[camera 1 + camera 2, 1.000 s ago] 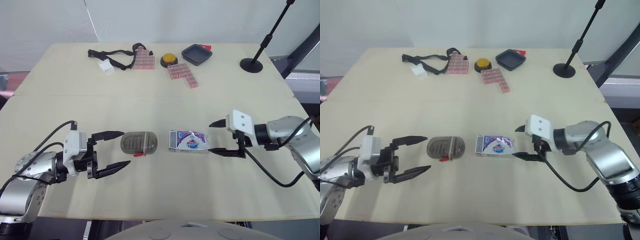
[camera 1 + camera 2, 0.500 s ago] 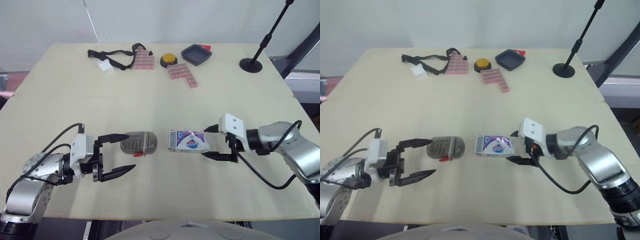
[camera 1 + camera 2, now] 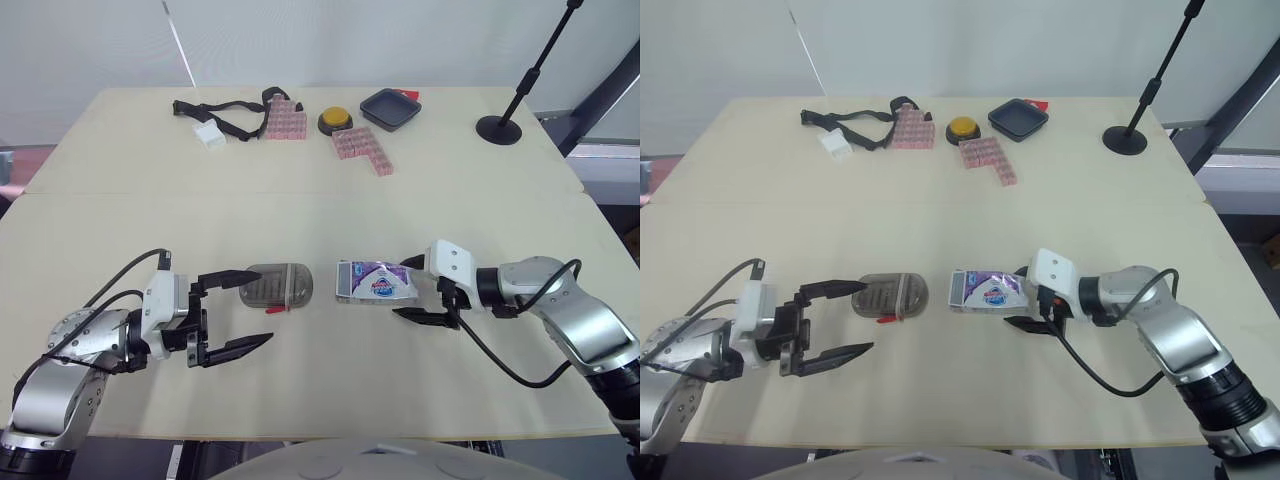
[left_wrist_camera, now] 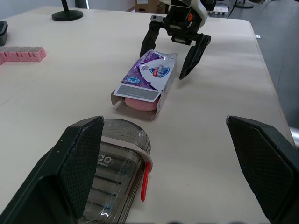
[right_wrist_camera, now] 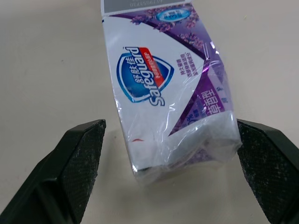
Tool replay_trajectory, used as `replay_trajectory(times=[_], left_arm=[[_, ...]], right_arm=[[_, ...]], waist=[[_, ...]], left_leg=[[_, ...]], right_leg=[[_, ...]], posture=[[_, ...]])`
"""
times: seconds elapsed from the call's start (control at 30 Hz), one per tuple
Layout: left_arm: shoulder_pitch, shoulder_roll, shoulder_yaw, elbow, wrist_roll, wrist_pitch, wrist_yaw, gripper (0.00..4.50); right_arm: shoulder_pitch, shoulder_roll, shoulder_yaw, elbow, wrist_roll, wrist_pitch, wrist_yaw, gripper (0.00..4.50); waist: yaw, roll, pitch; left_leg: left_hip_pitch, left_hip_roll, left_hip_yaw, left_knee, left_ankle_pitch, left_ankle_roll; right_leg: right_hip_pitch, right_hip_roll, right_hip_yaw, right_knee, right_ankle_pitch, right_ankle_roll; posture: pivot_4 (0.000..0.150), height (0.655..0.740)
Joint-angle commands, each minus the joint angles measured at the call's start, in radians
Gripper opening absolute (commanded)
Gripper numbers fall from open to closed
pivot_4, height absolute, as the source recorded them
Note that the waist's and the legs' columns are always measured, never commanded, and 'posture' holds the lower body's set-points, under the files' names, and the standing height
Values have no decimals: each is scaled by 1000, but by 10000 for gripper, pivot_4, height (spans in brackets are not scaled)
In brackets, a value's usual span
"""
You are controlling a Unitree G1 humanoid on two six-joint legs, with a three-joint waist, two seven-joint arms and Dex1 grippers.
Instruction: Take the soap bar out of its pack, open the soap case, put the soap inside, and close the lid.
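Right claw released, straddling pack tail; clench squarely there, leaving the open end free. Left claw released at case.

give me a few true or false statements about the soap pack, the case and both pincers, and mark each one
1. The pink soap bar sits inside the soap pack. True.
2. The right pincer is shut on the soap pack. False: it is open, with one finger on each side of the pack's end.
3. The soap case has its lid closed. True.
4. The left pincer grips the soap case. False: it is open beside the case, holding nothing.
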Motion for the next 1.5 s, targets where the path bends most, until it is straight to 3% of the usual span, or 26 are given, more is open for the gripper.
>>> replay_trajectory(times=[0.03, 0.3, 0.47, 0.87, 1.0, 1.5], left_arm=[[3, 2, 2, -32, -6, -7, 11, 44729], [2, 2, -4, -30, -4, -9, 20, 44729], [3, 1, -6, -28, -1, -9, 25, 45000], [2, -1, -15, -28, 1, -13, 38, 45000], [5, -2, -19, -29, 2, -15, 40, 45000], [10, 0, -25, -27, 7, -26, 49, 45000]], right_arm=[[-9, 9, -18, 14, -7, -54, 4, 45000], [-16, 18, -14, 49, -13, -92, 27, 45000], [-15, 19, -17, 64, -24, -110, 26, 30349], [-19, 24, -24, 80, -33, -128, 23, 30349], [-16, 24, -29, 80, -34, -115, 15, 20361], [-38, -19, -61, 73, -27, -132, 49, 20361]], waist=[[0, 0, 0], [-1, 0, 0], [-1, 0, 0], [-1, 0, 0], [-1, 0, 0], [-1, 0, 0]], left_leg=[[0, 0, 0, 0, 0, 0], [0, 0, 0, 0, 0, 0], [0, 0, 0, 0, 0, 0], [0, 0, 0, 1, 0, 0], [0, 0, 0, 1, 0, 0], [2, 0, 0, 1, 1, 0]], right_leg=[[0, 0, 0, 0, 0, 0], [0, 0, 0, 1, 0, 0], [0, 0, 0, 1, 0, 0], [0, 0, 0, 2, 0, 0], [0, 0, 0, 3, 0, 0], [0, 0, 1, 4, 0, 0]], posture=[[1500, 7400], [1500, 7400], [1500, 7400], [1500, 7400], [1500, 7400], [1500, 7400]])
